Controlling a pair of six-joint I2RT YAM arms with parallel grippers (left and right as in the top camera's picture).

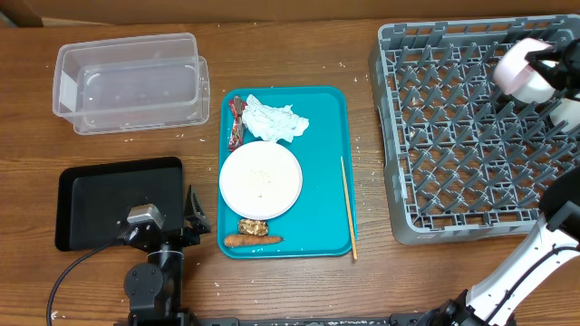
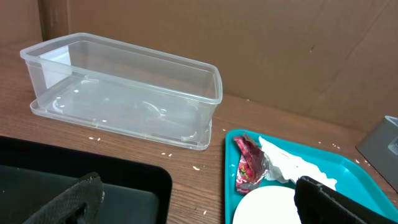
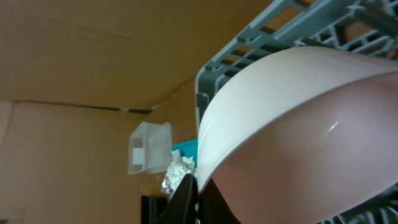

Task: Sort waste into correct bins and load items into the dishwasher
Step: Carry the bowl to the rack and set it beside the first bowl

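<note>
Wooden table under a plain cardboard backdrop, checked from all three cameras.

Left side: the clear plastic tub (image 1: 127, 81) stands at the far left with nothing in it that I can see. The shallow black tray (image 1: 118, 201) lies nearer me, well apart from the tub. A few white rice grains (image 2: 194, 167) lie on the bare wood between the tub and the teal serving tray (image 1: 322, 181).

Serving tray, centre of the table: the crumpled white napkin (image 1: 275, 120) sits at the far end with the red-and-white wrapper (image 1: 236, 120) just beside it on the left. The large white plate (image 1: 261, 179) lies flat in the middle. At the near edge of the plate sits the brown food piece (image 1: 253, 226), with the orange carrot stick (image 1: 252, 241) just nearer me at the tray's near rim. The thin wooden stick (image 1: 348, 206) lies lengthwise along the tray's right side, its near end past the rim.

Right side: the grey dish rack (image 1: 453, 136) has a white dish on its pegs at the right side.

Left hand (image 1: 195, 215): spread wide, holding nothing, between the black tray and the serving tray. Its wrist camera shows both fingers (image 2: 74, 199) low in view.

Right hand (image 1: 542, 65): clamped on the rim of the white bowl (image 1: 518, 71), which hangs tilted above the rack's far right corner. On the right wrist camera the bowl fills the view and the dark fingers (image 3: 185, 199) pinch its edge.
</note>
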